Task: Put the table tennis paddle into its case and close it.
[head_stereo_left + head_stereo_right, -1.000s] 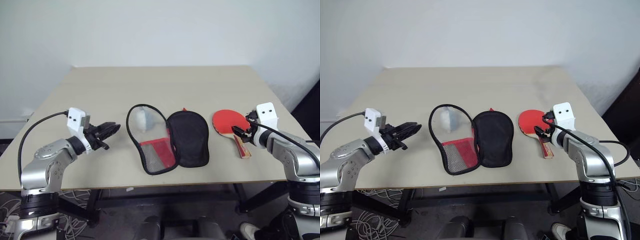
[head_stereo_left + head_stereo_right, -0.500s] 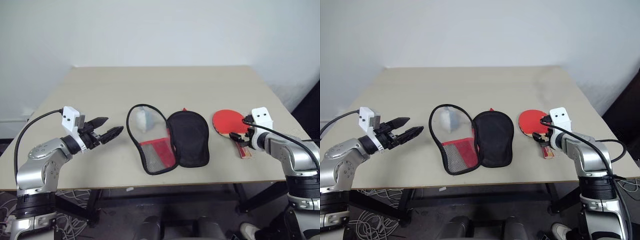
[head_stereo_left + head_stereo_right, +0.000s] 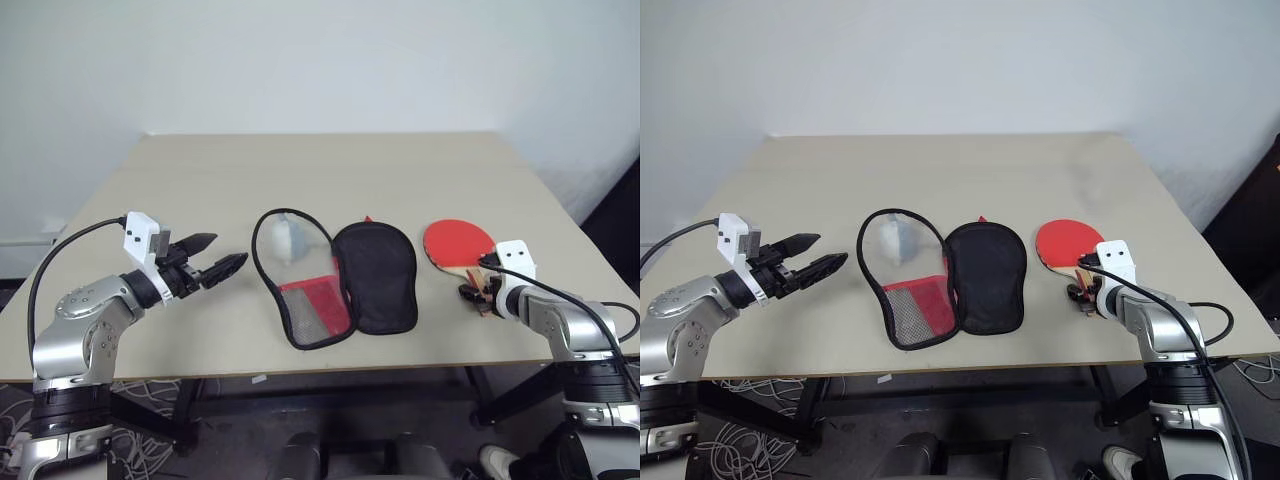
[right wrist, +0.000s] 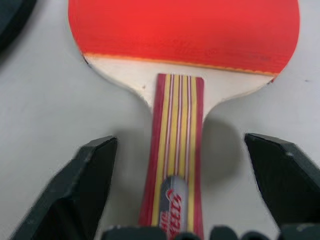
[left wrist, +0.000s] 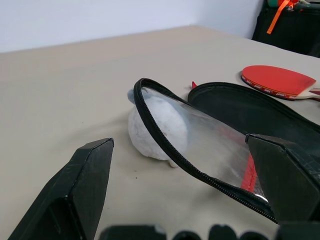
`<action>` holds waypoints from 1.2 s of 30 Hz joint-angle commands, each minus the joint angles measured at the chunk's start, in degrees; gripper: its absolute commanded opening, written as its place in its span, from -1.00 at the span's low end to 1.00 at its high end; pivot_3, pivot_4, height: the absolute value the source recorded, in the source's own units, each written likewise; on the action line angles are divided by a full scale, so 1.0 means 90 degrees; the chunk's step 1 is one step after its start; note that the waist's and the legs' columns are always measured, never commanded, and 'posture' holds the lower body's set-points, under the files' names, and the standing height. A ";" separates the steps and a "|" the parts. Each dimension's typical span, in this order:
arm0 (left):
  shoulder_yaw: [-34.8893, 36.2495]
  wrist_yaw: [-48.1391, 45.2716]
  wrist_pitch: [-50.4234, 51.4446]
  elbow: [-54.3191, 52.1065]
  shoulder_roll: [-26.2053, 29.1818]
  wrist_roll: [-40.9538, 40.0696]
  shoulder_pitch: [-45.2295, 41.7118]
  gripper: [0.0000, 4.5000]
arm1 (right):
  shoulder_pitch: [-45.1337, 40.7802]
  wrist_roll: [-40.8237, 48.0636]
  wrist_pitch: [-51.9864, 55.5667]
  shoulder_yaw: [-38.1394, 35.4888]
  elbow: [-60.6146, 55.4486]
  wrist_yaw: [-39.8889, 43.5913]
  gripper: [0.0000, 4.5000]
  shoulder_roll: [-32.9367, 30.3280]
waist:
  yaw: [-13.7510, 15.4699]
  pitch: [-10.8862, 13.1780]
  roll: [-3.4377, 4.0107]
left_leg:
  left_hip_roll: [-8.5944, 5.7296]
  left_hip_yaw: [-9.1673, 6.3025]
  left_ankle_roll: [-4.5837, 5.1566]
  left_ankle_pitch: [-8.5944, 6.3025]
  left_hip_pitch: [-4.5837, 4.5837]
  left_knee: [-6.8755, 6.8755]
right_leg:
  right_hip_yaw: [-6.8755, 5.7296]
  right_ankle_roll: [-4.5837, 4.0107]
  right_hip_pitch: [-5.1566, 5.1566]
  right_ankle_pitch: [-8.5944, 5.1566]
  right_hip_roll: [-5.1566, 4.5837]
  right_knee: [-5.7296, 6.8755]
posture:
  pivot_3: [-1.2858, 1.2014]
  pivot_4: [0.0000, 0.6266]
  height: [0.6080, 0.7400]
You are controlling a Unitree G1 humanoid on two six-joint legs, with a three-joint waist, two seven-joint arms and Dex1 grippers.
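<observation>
The table tennis paddle [image 3: 459, 242] lies flat at the table's right, red face up, its striped handle [image 4: 175, 165] pointing to the near edge. My right gripper [image 3: 479, 291] is low over that handle and open, with one finger on each side and a gap to both. The case [image 3: 375, 275] lies unzipped and spread at the middle, showing black lining on its right half and a red mesh pocket [image 3: 316, 310] on its left half. My left gripper [image 3: 225, 251] hovers open to the left of the case, pointing at it, holding nothing.
A small white-grey lump [image 3: 290, 238] sits under the case's clear left flap, close to the zip edge [image 5: 165, 135]. The beige table [image 3: 330, 170] has bare room behind the things. Its near edge runs just below both grippers.
My right gripper has sunk from above the paddle's handle down to the table, fingers now on either side of it. My left gripper has gone from shut to open.
</observation>
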 commanded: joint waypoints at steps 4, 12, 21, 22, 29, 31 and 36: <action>0.0141 0.0029 0.0007 -0.0361 0.0171 -0.0051 0.0026 1.00 | -0.0372 -0.0043 -0.0110 -0.0511 0.0540 -0.0327 -0.20 0.0133 | 0.0010 -0.0002 -0.0001 | -0.0003 -0.0002 0.0000 0.0000 0.0000 0.0007 | 0.0000 0.0000 0.0002 0.0000 -0.0001 0.0007 | 0.03 -1.00 1.00; 0.0167 0.0064 0.0045 -0.0430 0.0192 -0.0066 0.0120 1.00 | -0.0681 0.0135 -0.0297 -0.0839 0.0121 -0.0433 -0.50 0.0364 | 0.0003 -0.0002 -0.0003 | -0.0004 0.0001 0.0000 0.0000 0.0000 0.0020 | 0.0006 0.0002 -0.0006 -0.0002 -0.0002 0.0038 | 0.03 -1.00 1.00; 0.0106 0.0067 0.0085 -0.0388 0.0168 -0.0082 0.0070 1.00 | -0.1106 0.0726 0.1381 -0.0466 -0.1948 -0.0875 -0.50 0.1773 | -0.0155 -0.0003 0.0004 | 0.0004 0.0005 0.0000 -0.0001 0.0001 0.0009 | 0.0026 0.0002 -0.0032 -0.0003 0.0010 0.0061 | 0.03 -1.00 1.00; 0.0103 0.0066 0.0099 -0.0393 0.0164 -0.0093 0.0068 1.00 | -0.1071 0.0748 0.1637 -0.0389 -0.2105 -0.0993 -0.50 0.2026 | -0.0155 -0.0004 0.0003 | 0.0004 0.0003 0.0000 -0.0001 0.0001 0.0009 | 0.0024 0.0002 -0.0031 -0.0003 0.0011 0.0061 | 0.03 -1.00 1.00; 0.0101 0.0077 0.0174 -0.0423 0.0152 -0.0109 0.0057 1.00 | -0.0520 0.0515 0.2305 0.0140 -0.2364 -0.1595 -0.50 0.3232 | -0.0145 -0.0005 0.0002 | -0.0007 -0.0002 -0.0001 -0.0001 -0.0001 0.0013 | 0.0017 0.0001 -0.0030 -0.0002 -0.0001 0.0062 | 0.03 -1.00 1.00; 0.0104 0.0088 0.0195 -0.0430 0.0143 -0.0114 0.0057 1.00 | -0.0484 0.0461 0.2264 0.0154 -0.2247 -0.1678 -0.50 0.3330 | -0.0151 -0.0005 0.0003 | -0.0007 -0.0004 -0.0002 -0.0001 -0.0001 0.0014 | 0.0015 0.0001 -0.0031 -0.0002 -0.0001 0.0062 | 0.03 -1.00 1.00; 0.0111 0.0095 0.0220 -0.0449 0.0125 -0.0119 0.0086 1.00 | -0.0623 0.0187 0.1867 0.0102 -0.1742 -0.1932 -0.50 0.3395 | -0.0157 -0.0005 0.0003 | -0.0005 -0.0003 -0.0003 -0.0001 0.0001 0.0009 | 0.0015 0.0001 -0.0034 -0.0002 0.0002 0.0062 | 0.03 -1.00 1.00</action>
